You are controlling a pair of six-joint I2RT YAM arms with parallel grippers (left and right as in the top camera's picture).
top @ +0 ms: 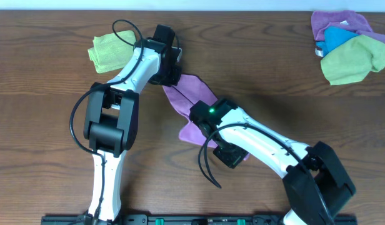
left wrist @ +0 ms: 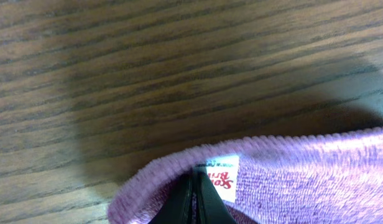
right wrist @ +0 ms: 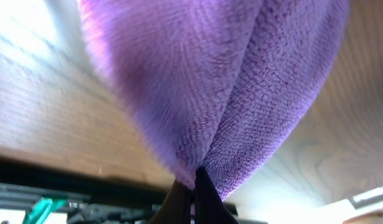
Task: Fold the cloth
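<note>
While both claws are clamped on it, the cloth (top: 192,90) lies bunched in a diagonal band at the middle of the desk (top: 274,100). A lime-green cloth (top: 105,53) lies at ten o'clock, just beside the left arm; a heap of cloths (top: 349,47) sits at two o'clock, well apart. Bare wood lies open toward three and nine o'clock. At the hem, the left claw (left wrist: 194,190) pinches beside the white tag (left wrist: 219,177); the right claw (right wrist: 193,183) pinches a gathered fold, its arm reaching in from five o'clock.
</note>
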